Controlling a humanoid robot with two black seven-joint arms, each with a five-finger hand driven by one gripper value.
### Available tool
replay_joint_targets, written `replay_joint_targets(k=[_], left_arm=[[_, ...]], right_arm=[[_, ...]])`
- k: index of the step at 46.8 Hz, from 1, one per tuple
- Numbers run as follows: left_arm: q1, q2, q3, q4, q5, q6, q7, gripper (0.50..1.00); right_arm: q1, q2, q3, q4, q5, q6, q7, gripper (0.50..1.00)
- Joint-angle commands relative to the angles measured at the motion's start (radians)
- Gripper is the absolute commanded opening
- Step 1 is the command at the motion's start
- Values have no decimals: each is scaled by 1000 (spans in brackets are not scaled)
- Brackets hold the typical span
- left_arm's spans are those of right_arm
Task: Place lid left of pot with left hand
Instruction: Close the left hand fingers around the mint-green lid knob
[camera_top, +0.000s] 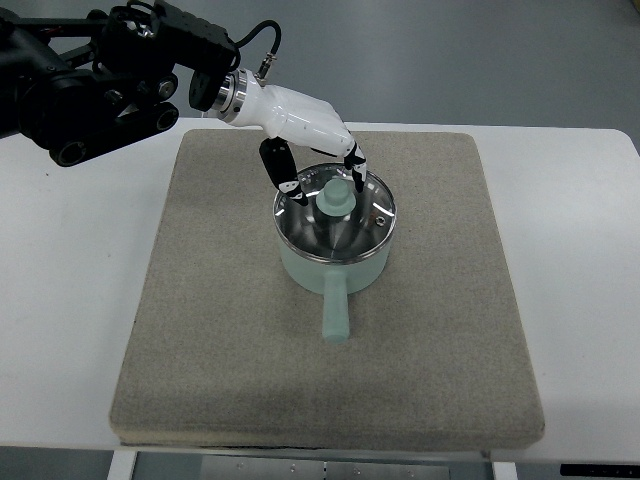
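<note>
A mint-green pot (352, 272) stands in the middle of a grey mat (220, 330), its handle (335, 315) pointing toward the near edge. On it rests a glass lid (367, 226) with a steel rim and a mint-green knob (336, 198). My left hand (322, 183), white with black joints, reaches in from the upper left and hovers low over the lid. Its thumb (283, 172) is on the knob's left and its fingers (355, 165) on the knob's far right. The fingers are spread either side of the knob and do not close on it.
The mat lies on a white table (60, 330) and covers most of it. Bare mat stretches left of the pot (215, 230) and to its right. The black left arm (100, 70) fills the upper left corner.
</note>
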Motion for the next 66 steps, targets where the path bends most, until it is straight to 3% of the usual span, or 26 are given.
replay_joint_targets(k=[1, 9, 14, 16, 66], left_arm=[[0, 0, 0, 1, 0, 1, 0, 692], [0, 0, 0, -1, 0, 0, 0, 538], [0, 0, 2, -1, 2, 0, 0, 531], [0, 0, 2, 1, 2, 0, 0, 500], [-15, -2, -8, 13, -5, -5, 0, 500]], right_arm=[[0, 0, 0, 0, 0, 0, 0, 921], [0, 0, 0, 0, 0, 0, -1, 921], [0, 0, 1, 0, 0, 0, 0, 921], [0, 0, 1, 0, 0, 0, 0, 921], [0, 0, 0, 0, 0, 0, 0, 921]])
